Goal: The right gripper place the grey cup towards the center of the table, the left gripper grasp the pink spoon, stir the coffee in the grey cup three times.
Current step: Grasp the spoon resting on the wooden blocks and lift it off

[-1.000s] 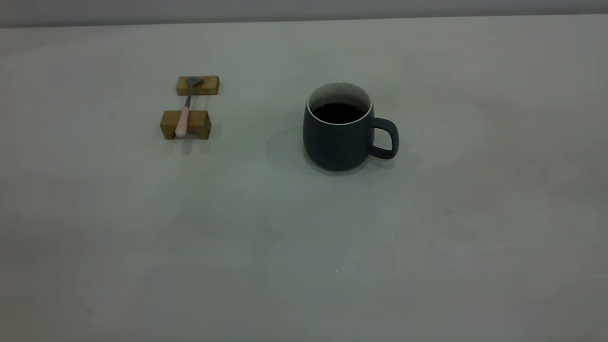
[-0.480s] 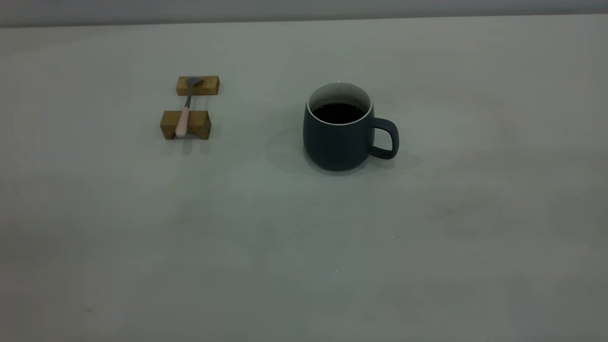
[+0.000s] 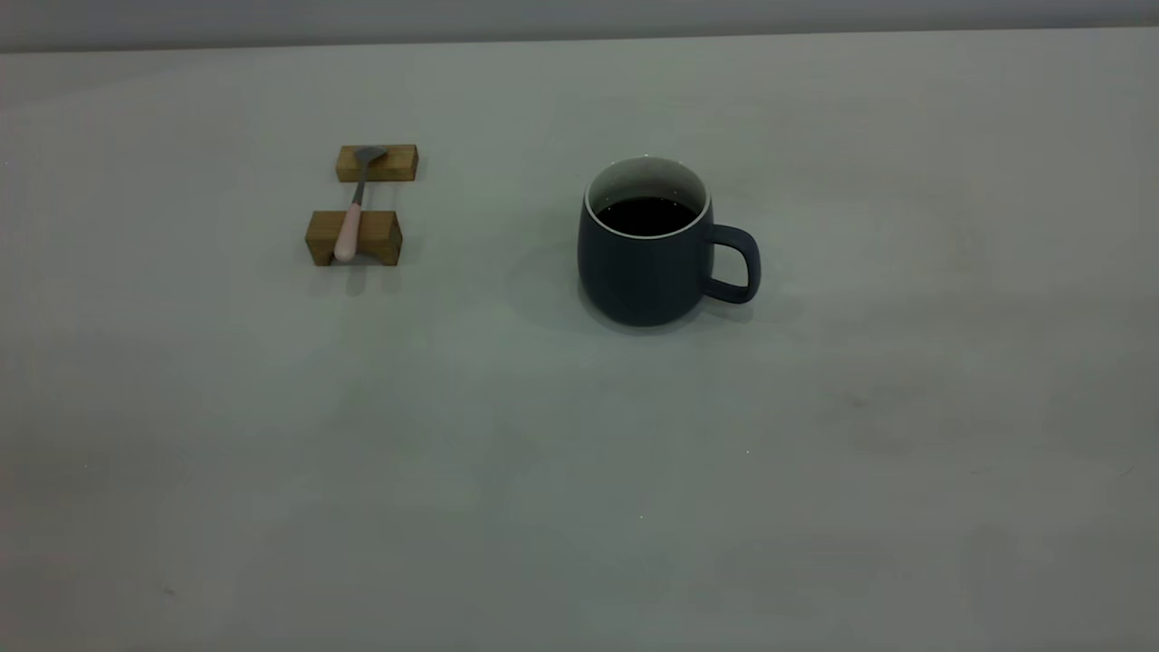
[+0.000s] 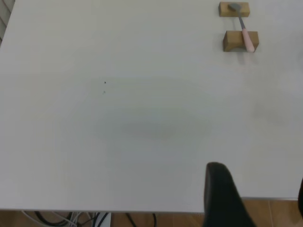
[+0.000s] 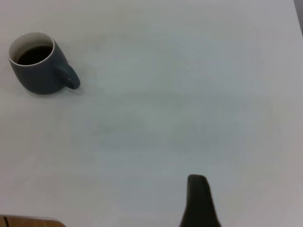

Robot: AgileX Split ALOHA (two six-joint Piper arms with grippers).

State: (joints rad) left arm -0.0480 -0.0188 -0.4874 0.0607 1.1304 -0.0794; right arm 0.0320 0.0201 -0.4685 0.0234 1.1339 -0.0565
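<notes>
The grey cup (image 3: 647,263) stands upright near the middle of the table (image 3: 579,471), handle to the right, with dark coffee (image 3: 645,215) inside. The pink spoon (image 3: 349,231) lies across two brown wooden blocks at the left. Neither gripper appears in the exterior view. In the left wrist view my left gripper (image 4: 259,182) is open and empty above the table's near edge, far from the spoon (image 4: 247,39). In the right wrist view my right gripper (image 5: 251,198) shows one dark finger (image 5: 199,201) with wide bare table beside it, far from the cup (image 5: 40,75).
The far wooden block (image 3: 377,163) carries the spoon's bowl and the near block (image 3: 353,237) its handle. In the left wrist view the table's edge (image 4: 118,210) runs below, with wooden floor and cables (image 4: 90,220) beyond it.
</notes>
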